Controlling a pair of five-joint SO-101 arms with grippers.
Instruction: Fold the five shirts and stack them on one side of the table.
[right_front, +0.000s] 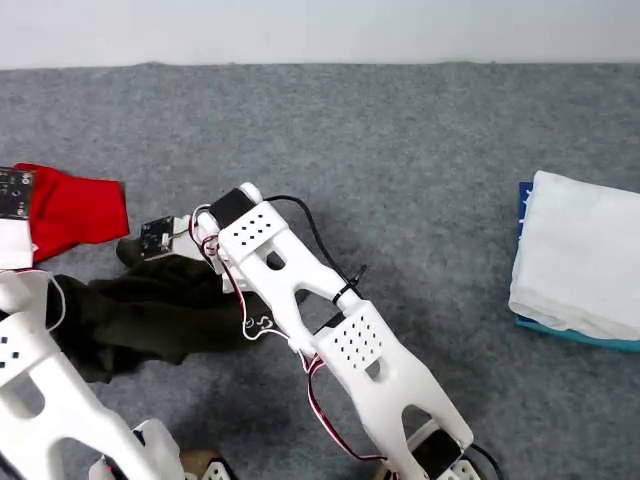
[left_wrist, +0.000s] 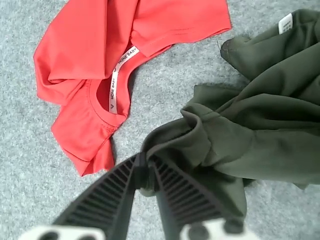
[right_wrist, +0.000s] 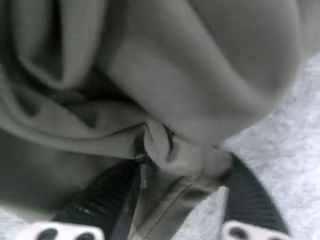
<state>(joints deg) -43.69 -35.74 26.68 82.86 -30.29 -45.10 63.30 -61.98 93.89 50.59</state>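
Olive shirt (right_front: 150, 310): crumpled beside red shirt (right_front: 80, 210), partly hidden under both arms. Left gripper (left_wrist: 146, 167): pinched shut on a fold. Right gripper (right_wrist: 185, 162): half-spread, seemingly gripping bunched cloth. Folded stack (right_front: 585, 255): cut off at edge.

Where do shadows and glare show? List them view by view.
High view: even light; the white right arm throws a faint shadow on the grey carpet; no glare on the folded white cloth stack. Left wrist view: the crumpled dark olive shirt holds deep shadow in its folds, the red shirt is evenly lit. Right wrist view: dark creases in that olive shirt.
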